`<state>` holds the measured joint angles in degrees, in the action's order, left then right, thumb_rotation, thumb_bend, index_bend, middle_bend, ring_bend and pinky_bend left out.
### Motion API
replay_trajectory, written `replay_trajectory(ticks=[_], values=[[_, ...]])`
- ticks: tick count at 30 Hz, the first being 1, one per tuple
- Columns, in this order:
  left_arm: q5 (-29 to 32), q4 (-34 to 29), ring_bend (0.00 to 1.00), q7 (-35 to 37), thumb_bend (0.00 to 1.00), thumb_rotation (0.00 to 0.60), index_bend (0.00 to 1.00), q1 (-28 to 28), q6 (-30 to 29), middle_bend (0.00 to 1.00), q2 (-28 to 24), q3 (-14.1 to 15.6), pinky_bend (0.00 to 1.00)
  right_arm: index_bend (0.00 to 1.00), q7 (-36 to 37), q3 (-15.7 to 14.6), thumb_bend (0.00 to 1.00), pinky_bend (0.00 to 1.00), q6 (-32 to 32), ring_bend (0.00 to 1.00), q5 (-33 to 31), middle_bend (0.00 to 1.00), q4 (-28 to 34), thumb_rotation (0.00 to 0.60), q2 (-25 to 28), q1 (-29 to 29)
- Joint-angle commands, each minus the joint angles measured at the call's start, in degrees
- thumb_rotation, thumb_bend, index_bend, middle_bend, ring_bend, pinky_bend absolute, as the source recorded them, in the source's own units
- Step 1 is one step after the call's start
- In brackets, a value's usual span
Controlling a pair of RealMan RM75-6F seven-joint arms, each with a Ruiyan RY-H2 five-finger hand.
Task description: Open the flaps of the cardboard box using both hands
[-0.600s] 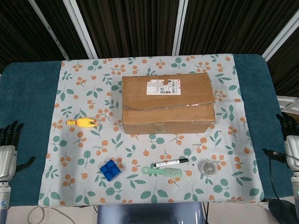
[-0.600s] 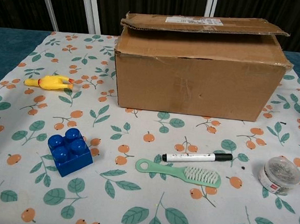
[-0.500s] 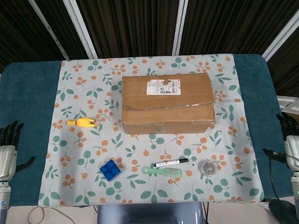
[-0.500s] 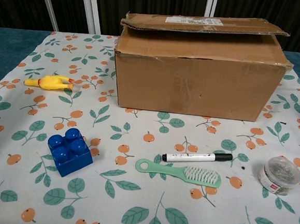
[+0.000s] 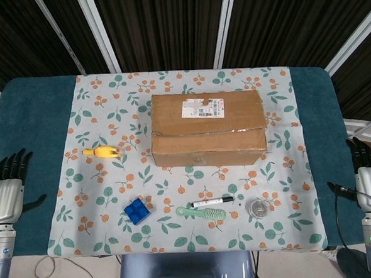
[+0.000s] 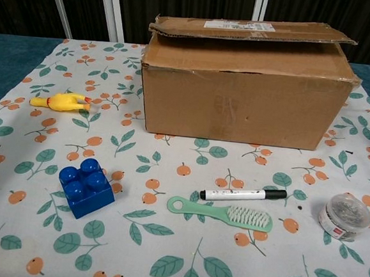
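Note:
A brown cardboard box (image 5: 207,128) (image 6: 245,85) sits mid-table on the floral cloth, its top flaps folded down, the near flap's edge slightly lifted. A white shipping label (image 5: 202,108) lies on its top. My left hand (image 5: 6,191) hovers at the table's left edge, far from the box, fingers spread and empty. My right hand (image 5: 368,176) hangs off the right edge, also empty with fingers apart. Neither hand shows in the chest view.
Left of the box lies a yellow rubber chicken; in front of the box lie a blue toy brick (image 5: 137,211), a green brush (image 5: 202,212), a black-capped marker (image 5: 212,201) and a small round tin (image 5: 259,208). Teal table (image 5: 36,123) borders the cloth on both sides.
Both hands have shifted slightly to the right. The box and the small objects have not moved.

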<state>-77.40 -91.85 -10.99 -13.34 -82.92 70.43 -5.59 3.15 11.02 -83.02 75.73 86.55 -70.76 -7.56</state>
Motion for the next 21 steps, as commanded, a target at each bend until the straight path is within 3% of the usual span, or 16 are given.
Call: replay_trajectory(ticks=[1,4,11,21], values=[[0.2,-2.3,0.0,-2.3,0.09,0.6,0.0,-1.3,1.0,0.0,-0.6,-1.1,0.05,0.0,-0.1,0.2,0.22,0.21,0.8,0.0,-0.8,0.0,0.2,0.6,-0.1,-0.1],[1.3,-5.2,0.0,-4.8,0.09,0.6,0.0,-3.4,3.0,0.0,-1.3,-2.9,0.05,0.0,-0.2,0.2,0.22,0.21,1.2,0.0,-1.1,0.0,0.5,0.6,-0.1,-0.3],[9.0,-12.8,0.0,-13.4,0.1,0.6,0.0,-13.4,11.6,0.0,-1.1,-10.9,0.05,0.0,0.4,0.4,0.22,0.21,2.1,0.0,-1.8,0.0,0.4,0.6,-0.2,-0.5],[21.9,-9.0,0.0,-25.5,0.1,0.6,0.0,-28.5,19.5,0.0,6.4,-17.8,0.05,0.0,2.0,0.9,0.22,0.21,4.0,0.0,-3.7,0.0,0.8,0.6,0.0,-0.7]])
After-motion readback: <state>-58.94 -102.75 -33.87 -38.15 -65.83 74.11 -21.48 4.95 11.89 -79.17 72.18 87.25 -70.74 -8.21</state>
